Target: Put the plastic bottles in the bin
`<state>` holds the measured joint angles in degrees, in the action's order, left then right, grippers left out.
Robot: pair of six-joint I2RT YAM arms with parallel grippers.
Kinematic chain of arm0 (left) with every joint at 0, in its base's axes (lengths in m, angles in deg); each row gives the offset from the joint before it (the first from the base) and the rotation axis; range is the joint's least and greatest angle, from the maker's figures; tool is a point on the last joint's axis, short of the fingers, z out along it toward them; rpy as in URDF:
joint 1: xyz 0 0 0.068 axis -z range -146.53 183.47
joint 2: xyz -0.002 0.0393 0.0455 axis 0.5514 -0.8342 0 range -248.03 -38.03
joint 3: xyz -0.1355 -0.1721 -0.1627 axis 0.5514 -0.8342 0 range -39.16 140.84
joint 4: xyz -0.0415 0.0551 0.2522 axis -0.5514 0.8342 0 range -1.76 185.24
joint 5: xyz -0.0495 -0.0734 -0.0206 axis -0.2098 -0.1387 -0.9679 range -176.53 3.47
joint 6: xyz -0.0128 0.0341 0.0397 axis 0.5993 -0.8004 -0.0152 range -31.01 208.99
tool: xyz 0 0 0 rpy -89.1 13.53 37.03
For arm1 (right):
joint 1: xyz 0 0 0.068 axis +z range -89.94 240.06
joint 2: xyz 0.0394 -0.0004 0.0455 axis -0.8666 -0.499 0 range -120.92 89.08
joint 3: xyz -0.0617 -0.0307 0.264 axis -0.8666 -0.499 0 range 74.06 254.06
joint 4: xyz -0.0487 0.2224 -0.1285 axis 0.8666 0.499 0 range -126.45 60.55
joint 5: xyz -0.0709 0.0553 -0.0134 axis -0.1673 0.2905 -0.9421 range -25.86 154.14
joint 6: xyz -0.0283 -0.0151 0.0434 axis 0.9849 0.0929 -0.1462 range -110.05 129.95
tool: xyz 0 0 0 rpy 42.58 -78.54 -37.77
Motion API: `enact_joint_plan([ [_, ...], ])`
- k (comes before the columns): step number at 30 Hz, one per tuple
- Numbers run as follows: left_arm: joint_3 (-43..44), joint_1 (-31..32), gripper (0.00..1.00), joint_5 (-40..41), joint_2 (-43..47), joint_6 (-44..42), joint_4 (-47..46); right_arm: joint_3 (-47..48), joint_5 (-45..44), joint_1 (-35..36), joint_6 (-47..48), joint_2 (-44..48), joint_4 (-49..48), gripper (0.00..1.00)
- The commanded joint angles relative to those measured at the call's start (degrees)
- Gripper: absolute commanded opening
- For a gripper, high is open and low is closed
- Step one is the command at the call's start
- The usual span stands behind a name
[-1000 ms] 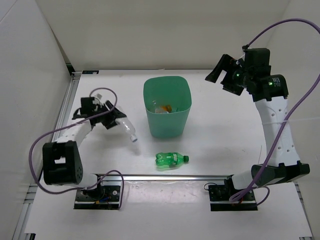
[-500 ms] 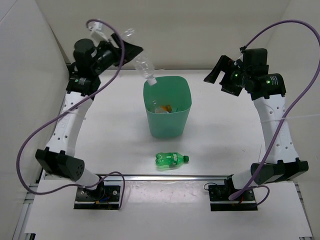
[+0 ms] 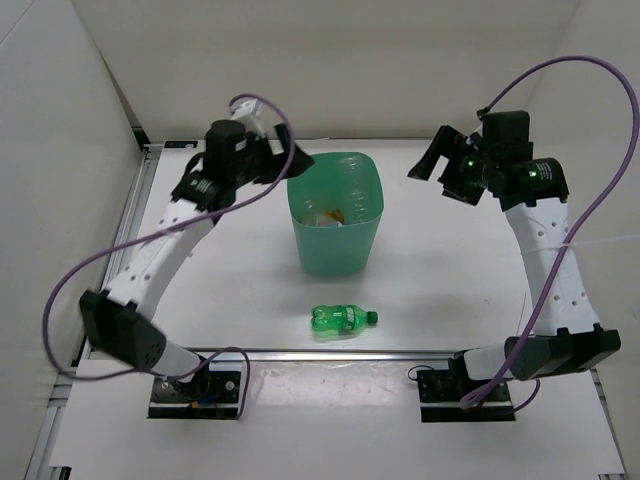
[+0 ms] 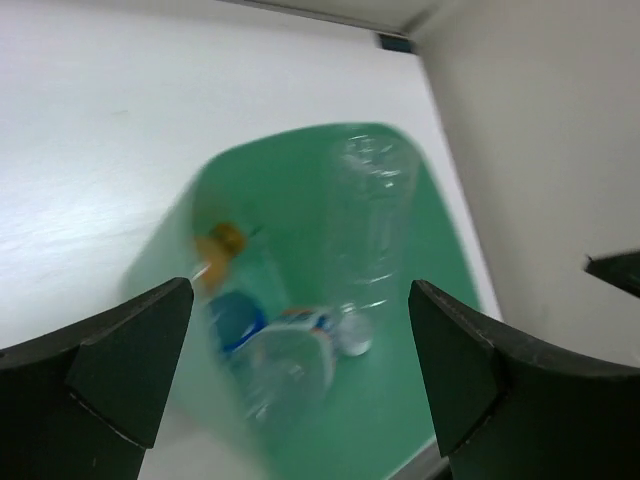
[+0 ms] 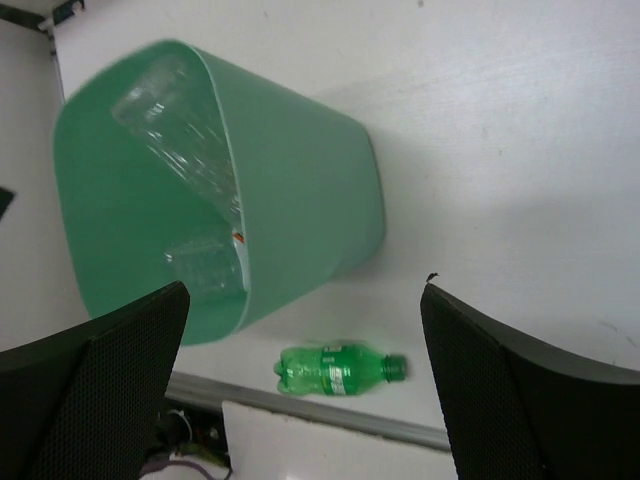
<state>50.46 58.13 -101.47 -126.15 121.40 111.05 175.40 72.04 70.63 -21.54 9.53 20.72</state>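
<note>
The mint-green bin (image 3: 335,250) stands mid-table. My left gripper (image 3: 287,160) hangs open over its left rim with nothing between the fingers. In the left wrist view, the gripper (image 4: 300,290) looks down into the bin (image 4: 440,290). A clear bottle (image 4: 368,225) leans upright against the inner wall. Below it lie a clear bottle with a blue label (image 4: 275,365) and a short orange one (image 4: 222,245). A green soda bottle (image 3: 343,319) lies on its side on the table in front of the bin. My right gripper (image 3: 432,158) is open, raised to the right of the bin, and holds nothing.
The right wrist view shows the bin (image 5: 290,200) with the clear bottle (image 5: 185,150) inside. The green bottle (image 5: 340,368) lies near the metal rail (image 5: 330,412) at the table's front edge. White walls enclose the table on the left, back and right.
My left gripper lifted a clear bottle from the table's left side to above the bin. It then opened, and the bottle dropped inside. The right arm has barely shifted.
</note>
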Motion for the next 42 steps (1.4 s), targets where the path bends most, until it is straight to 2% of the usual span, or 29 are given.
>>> enact_joint_plan([
  [1,-8.91,-2.95,1.0,17.53,15.75,-0.51,1.79,-4.56,1.23,-0.2,-0.41,4.04,0.14,1.0],
  [3,-15.15,-6.62,1.0,25.18,23.84,3.36,3.11,-8.85,2.02,-0.2,-3.66,6.15,-0.73,1.0],
  [4,-20.14,-8.04,1.0,26.18,26.13,4.06,3.73,-14.97,4.64,-1.76,-5.41,8.94,-1.35,1.0],
  [6,-23.25,-12.33,1.0,26.19,30.71,4.07,7.32,-21.68,9.74,-3.18,-9.1,12.12,-5.47,1.0],
  [9,-25.29,-16.22,1.0,23.82,32.04,2.5,15.64,-28.91,18.18,-2.58,-8.34,16.61,-10.49,1.0],
  [11,-26.6,-19.03,1.0,23.29,32.04,1.97,19.97,-29.62,21.27,0.93,-2.03,17.67,-11.11,1.0],
  [12,-27.56,-19.04,1.0,24.33,32.83,1.96,21.39,-29.01,20.41,7.21,0.78,17.67,-11.11,1.0],
  [13,-28.79,-19.04,1.0,27.56,33.79,2.66,22.45,-28.22,17.44,11.19,3.16,18.2,-9.89,1.0],
  [14,-31.24,-18.34,1.0,28.55,35.02,2.67,23.67,-27.69,7.67,15.58,6.58,18.81,-9.19,1.0],
  [15,-32.31,-18.34,1.0,29.43,36.16,3.27,24.21,-27.69,3.04,23.89,8.35,18.82,-8.48,1.0],
  [17,-34.07,-18.34,1.0,31.19,39.33,3.28,24.91,-28.56,-6.1,32.63,11.78,18.82,-8.48,1.0],
  [18,-35.47,-18.34,1.0,31.2,40.21,3.28,24.92,-29.87,-15.63,41.81,15.54,18.82,-9.17,1.0],
  [19,-35.48,-18.34,1.0,31.81,41.35,1.71,25.53,-31.19,-21.47,46.6,16.71,18.82,-9.18,1.0],
  [20,-36.09,-18.34,1.0,32.42,41.36,0.92,25.53,-34.42,-27.61,55.44,17.5,17.95,-9.18,1.0],
  [23,-36.1,-18.34,1.0,33.04,42.67,-1.02,26.24,-39.36,-46.15,65.08,19.7,12.94,-10.66,1.0],
  [24,-36.1,-18.34,1.0,33.04,42.68,-1.03,26.24,-41.73,-49.18,69.46,20.49,9.53,-12.5,1.0],
  [26,-36.63,-17.73,1.0,33.04,42.68,-1.73,25.71,-43.15,-50.62,72.21,24.96,4.17,-15.31,1.0],
  [29,-38.03,-17.02,1.0,33.57,42.68,-2.26,25.71,-44.38,-49.22,71.7,26.48,-1.99,-20.59,0.99],
  [34,-38.55,-17.02,1.0,32.26,42.68,-2.26,25.18,-44.39,-48.24,70.03,32.27,-6.93,-30.07,0.99],
  [38,-39.09,-15.96,1.0,31.55,43.37,-4.1,25.79,-45.78,-41.93,67.58,37.02,-6.94,-36.33,0.99],
  [42,-39.7,-15.96,1.0,32.08,44.6,-4.1,27.2,-46.32,-34.02,65.55,37.55,-8.86,-37.74,0.99],
])
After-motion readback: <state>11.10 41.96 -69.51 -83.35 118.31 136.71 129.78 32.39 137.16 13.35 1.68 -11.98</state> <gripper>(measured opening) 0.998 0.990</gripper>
